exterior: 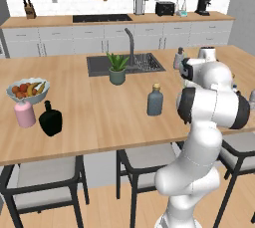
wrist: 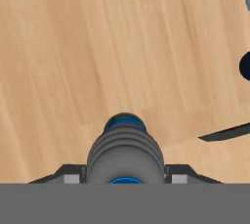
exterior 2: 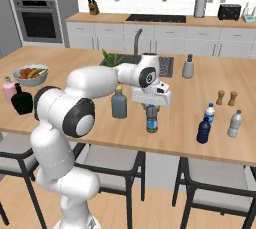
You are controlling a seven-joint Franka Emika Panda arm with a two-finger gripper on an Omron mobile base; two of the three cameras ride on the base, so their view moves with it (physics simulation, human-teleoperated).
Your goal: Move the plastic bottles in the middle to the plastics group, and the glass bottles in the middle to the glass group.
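Note:
My gripper [exterior 2: 151, 110] points down over the counter's front middle, shut on a clear plastic bottle [exterior 2: 152, 121] with a blue label. In the hand view its ribbed body [wrist: 125, 152] fills the gap between the fingertips [wrist: 73, 177]. Whether it rests on the wood I cannot tell. The grey-blue glass bottle [exterior 2: 119, 104] [exterior: 155, 100] stands upright just left of it. To the right stand the navy bottle [exterior 2: 203, 131], a small clear water bottle [exterior 2: 209, 112] and a pale greyish bottle [exterior 2: 234, 124]. At the far left stand the pink bottle [exterior: 24, 113] and black bottle [exterior: 50, 119].
A fruit bowl [exterior: 28, 90] sits behind the pink bottle. A potted plant [exterior: 117, 67] stands at the front of the sink [exterior: 144, 64], with a soap dispenser [exterior 2: 188, 67] to the right of the sink. Two brown shakers [exterior 2: 226, 97] stand behind the right-hand bottles. Stools line the counter's near edge.

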